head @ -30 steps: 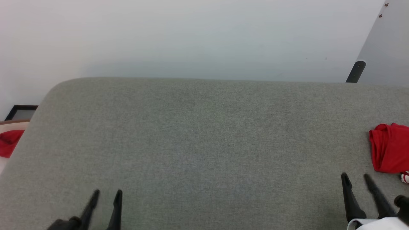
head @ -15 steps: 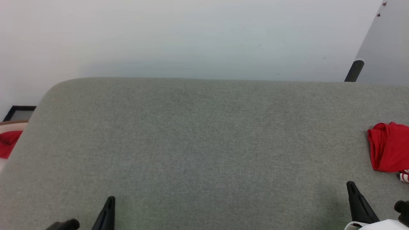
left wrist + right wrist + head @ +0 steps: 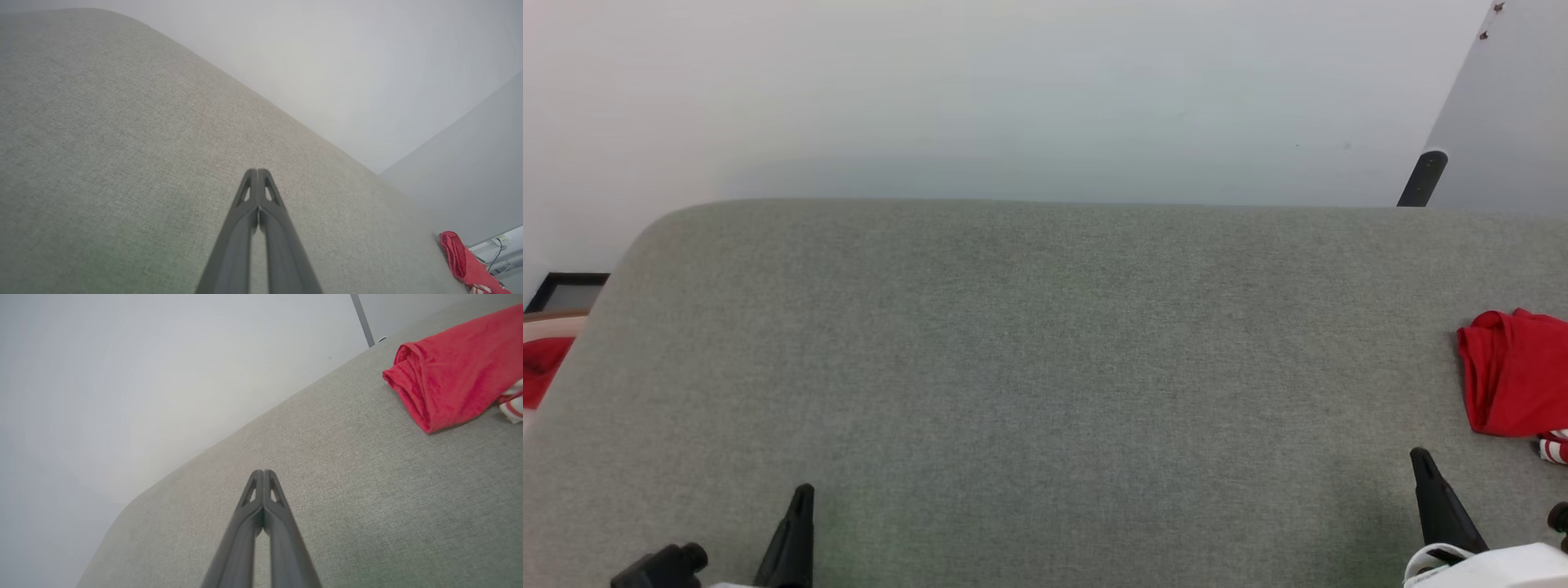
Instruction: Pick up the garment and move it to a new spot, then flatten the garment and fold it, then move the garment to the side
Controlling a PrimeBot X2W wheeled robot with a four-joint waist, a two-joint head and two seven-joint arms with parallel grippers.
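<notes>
The garment [image 3: 1515, 374] is a folded red shirt with a bit of red-and-white striped trim, lying at the far right of the grey cloth-covered table [image 3: 1045, 367]. In the right wrist view the garment [image 3: 453, 371] sits up and to the right of my fingers. The left wrist view catches the garment [image 3: 466, 263] at the lower right. My right gripper [image 3: 1421, 457] is shut and empty, a short way in front and left of the garment. My left gripper [image 3: 803, 492] is shut and empty at the lower left, far from it. Both wrist views, left gripper [image 3: 258, 172] and right gripper [image 3: 263, 473], show the fingers pressed together.
A pale wall rises behind the table. A dark post [image 3: 1421, 178] stands at the back right beside a grey panel. Off the table's left edge lie a red cloth [image 3: 539, 367] and a dark frame [image 3: 564, 290].
Both grippers went from open to shut, with nothing between the fingers. The head view has shifted slightly, so the garment sits a little further left and higher in it.
</notes>
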